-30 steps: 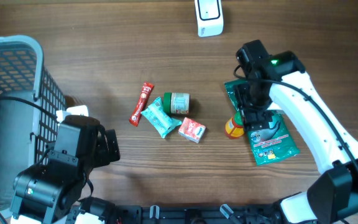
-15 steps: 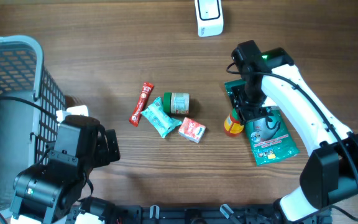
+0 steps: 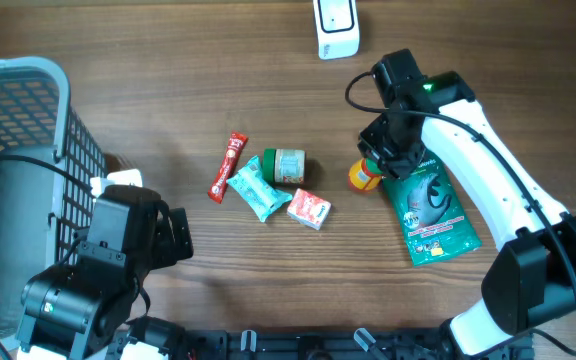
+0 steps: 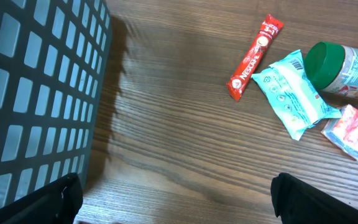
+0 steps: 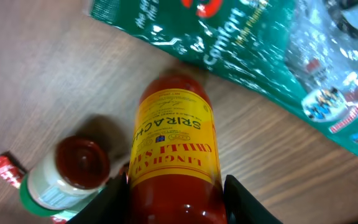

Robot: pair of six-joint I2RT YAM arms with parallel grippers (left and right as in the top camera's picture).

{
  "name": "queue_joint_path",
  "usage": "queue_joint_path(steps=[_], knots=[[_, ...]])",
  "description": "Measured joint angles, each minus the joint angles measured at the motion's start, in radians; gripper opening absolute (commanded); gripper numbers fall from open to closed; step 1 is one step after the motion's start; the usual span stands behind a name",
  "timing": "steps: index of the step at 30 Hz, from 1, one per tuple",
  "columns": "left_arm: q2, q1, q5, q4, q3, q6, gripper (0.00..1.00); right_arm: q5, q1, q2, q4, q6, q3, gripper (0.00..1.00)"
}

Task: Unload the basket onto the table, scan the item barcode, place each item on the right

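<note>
A sriracha bottle with a yellow label sits between the black fingers of my right gripper, which is shut on its red body. From overhead the bottle is at the left edge of the green pouch, under my right gripper. The white scanner stands at the table's far edge. My left gripper is open above bare wood near the basket, holding nothing.
A grey basket fills the left side. A red Nescafe stick, a teal packet, a green-lidded jar and a pink packet lie mid-table, just left of the bottle.
My right gripper closed on the sriracha bottle and moved it a little forward and to the left, by the left edge of the green pouch. The left arm stayed still.
</note>
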Motion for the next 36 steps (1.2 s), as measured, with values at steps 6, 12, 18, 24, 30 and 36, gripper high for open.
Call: queue_joint_path(steps=[6,12,18,24,30,36], knots=[[0.000,0.000,0.000,0.000,0.000,0.000,1.00,0.003,0.016,0.029,0.036,-0.019,0.008,0.41],[0.000,0.000,0.000,0.000,0.000,0.000,1.00,0.005,0.029,0.051,0.035,-0.044,0.028,0.74],[0.000,0.000,0.000,0.000,0.000,0.000,1.00,-0.017,0.029,0.078,-0.055,-0.117,0.163,0.96],[0.000,0.000,0.000,0.000,0.000,0.000,1.00,-0.127,-0.040,0.076,-0.117,-0.132,0.300,1.00],[0.000,0.000,0.000,0.000,0.000,0.000,1.00,-0.268,-0.315,0.076,-0.169,-0.135,0.301,1.00],[0.000,0.000,0.000,0.000,0.000,0.000,1.00,-0.336,-0.451,0.076,-0.116,-0.208,0.162,1.00]])
